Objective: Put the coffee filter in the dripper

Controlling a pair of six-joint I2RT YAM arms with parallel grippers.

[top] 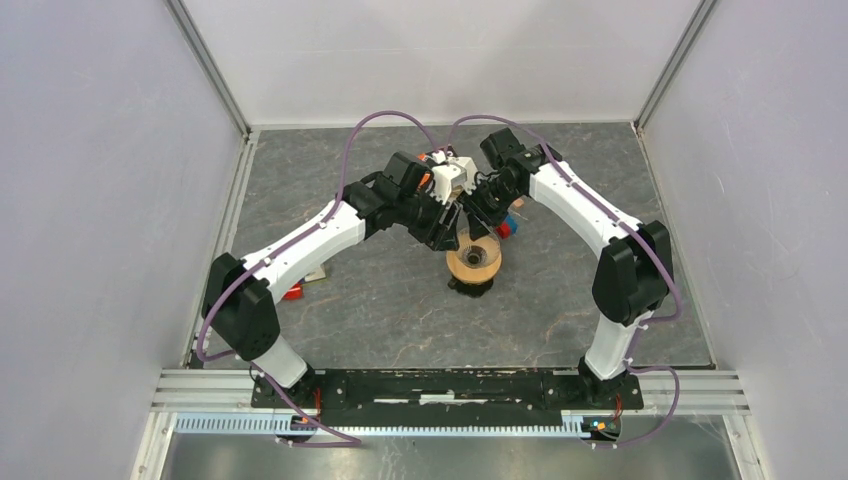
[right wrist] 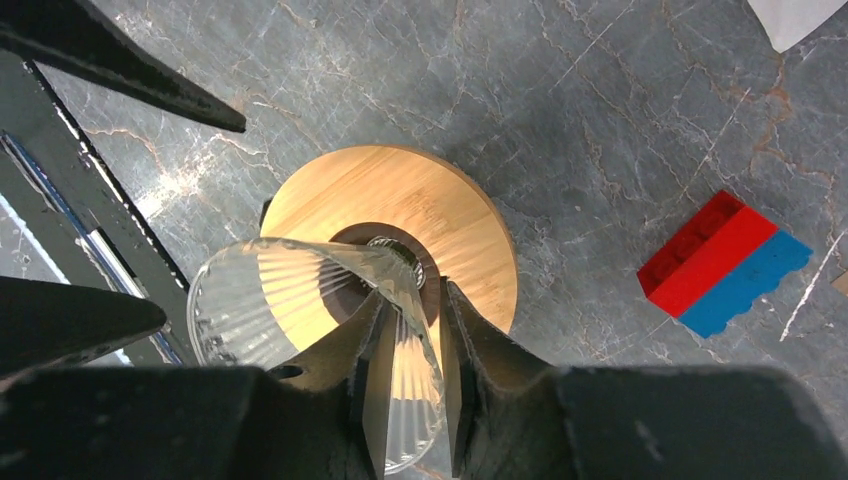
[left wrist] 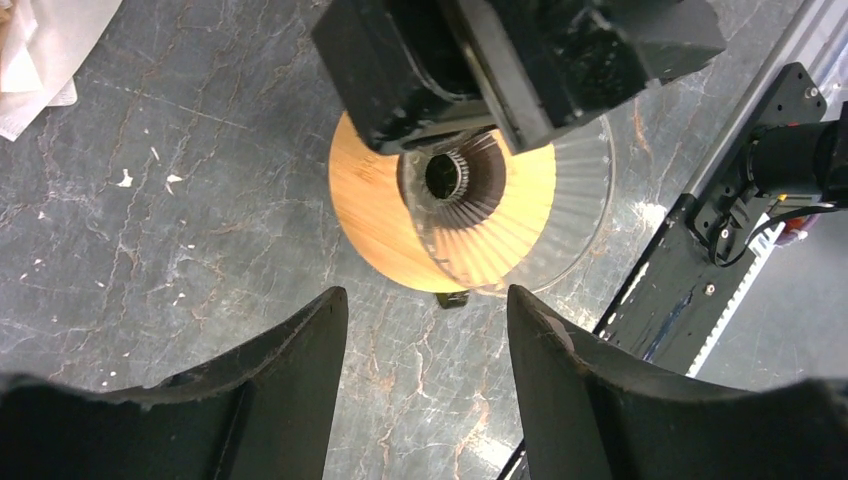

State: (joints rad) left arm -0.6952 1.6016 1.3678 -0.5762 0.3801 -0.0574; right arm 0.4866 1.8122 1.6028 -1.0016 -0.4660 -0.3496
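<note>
The dripper (top: 473,262) stands mid-table: a round tan wooden collar (right wrist: 450,215) with a dark centre hole and a clear ribbed glass cone (right wrist: 260,300) tilted in it. My right gripper (right wrist: 412,295) is shut on the cone's glass wall, one finger inside and one outside; it also shows in the top view (top: 482,226). My left gripper (left wrist: 425,300) is open and empty, hovering beside the dripper (left wrist: 380,215). The coffee filter (left wrist: 35,55), white paper, lies on the table apart from both grippers, cut off at the frame edge; its corner also shows in the right wrist view (right wrist: 795,15).
A red-and-blue brick (right wrist: 725,265) lies on the table right of the dripper, also in the top view (top: 507,229). A small red object (top: 292,292) lies by the left arm. The black base rail (top: 450,385) runs along the near edge. White walls enclose the table.
</note>
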